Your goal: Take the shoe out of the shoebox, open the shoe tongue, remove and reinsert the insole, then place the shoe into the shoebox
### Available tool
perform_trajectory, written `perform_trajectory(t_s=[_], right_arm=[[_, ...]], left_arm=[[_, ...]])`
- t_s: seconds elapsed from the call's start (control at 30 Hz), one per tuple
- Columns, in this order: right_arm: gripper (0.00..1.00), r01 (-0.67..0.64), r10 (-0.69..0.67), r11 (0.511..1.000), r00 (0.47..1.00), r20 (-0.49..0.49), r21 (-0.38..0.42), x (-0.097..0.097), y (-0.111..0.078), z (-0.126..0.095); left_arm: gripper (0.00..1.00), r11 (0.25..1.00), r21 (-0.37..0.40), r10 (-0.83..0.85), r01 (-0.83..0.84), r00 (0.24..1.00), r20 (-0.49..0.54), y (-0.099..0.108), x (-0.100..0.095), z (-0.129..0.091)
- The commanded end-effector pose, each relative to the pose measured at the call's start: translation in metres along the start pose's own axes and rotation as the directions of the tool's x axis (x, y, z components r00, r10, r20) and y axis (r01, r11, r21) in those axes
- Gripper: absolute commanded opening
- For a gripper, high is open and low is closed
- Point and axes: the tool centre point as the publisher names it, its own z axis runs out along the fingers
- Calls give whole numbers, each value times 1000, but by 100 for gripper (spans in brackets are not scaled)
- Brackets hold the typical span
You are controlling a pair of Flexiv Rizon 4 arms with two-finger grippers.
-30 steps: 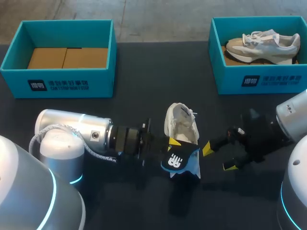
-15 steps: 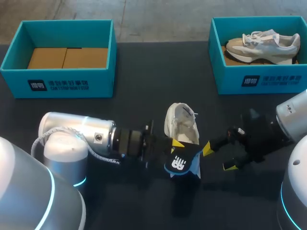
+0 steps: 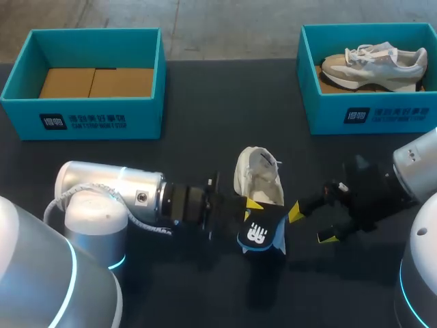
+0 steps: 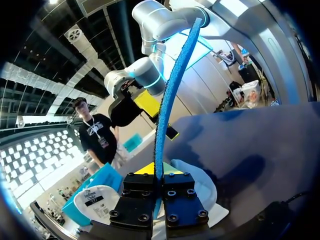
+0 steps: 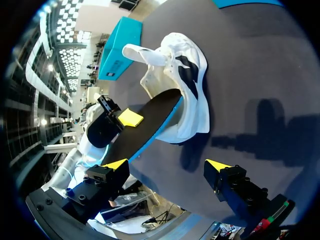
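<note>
A white shoe (image 3: 258, 176) lies on the dark table's middle, toe toward the far side. My left gripper (image 3: 250, 205) is shut on its insole (image 3: 262, 233), black on top with a blue underside, held over the shoe's heel. The left wrist view shows the insole (image 4: 165, 105) edge-on, rising from between the shut fingers, with the shoe (image 4: 202, 186) below. My right gripper (image 3: 311, 224) stands open just right of the shoe. In the right wrist view the insole (image 5: 145, 131) and shoe (image 5: 184, 82) lie ahead of that open gripper (image 5: 166, 165).
A teal shoebox (image 3: 82, 109) at the far left holds only cardboard. A second teal shoebox (image 3: 382, 113) at the far right holds another pale shoe (image 3: 374, 60). Bare table lies between the boxes and in front of the shoe.
My left arm has shifted slightly to the right, carrying the insole a little further over the shoe's heel. The right arm has stayed still.
</note>
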Motion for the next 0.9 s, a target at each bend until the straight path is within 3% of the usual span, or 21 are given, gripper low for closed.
perform_trajectory(t_s=[0.03, 0.9], right_arm=[[100, -2, 2, 1000, 1000, 4, -1, 1, -1, 1], [100, -2, 2, 1000, 1000, 4, -1, 1, -1, 1]], left_arm=[[0, 1000, -11, -3, 3, 1000, 8, -4, 3, -1], [0, 997, -79, -11, 13, 999, 30, 4, 5, -2]])
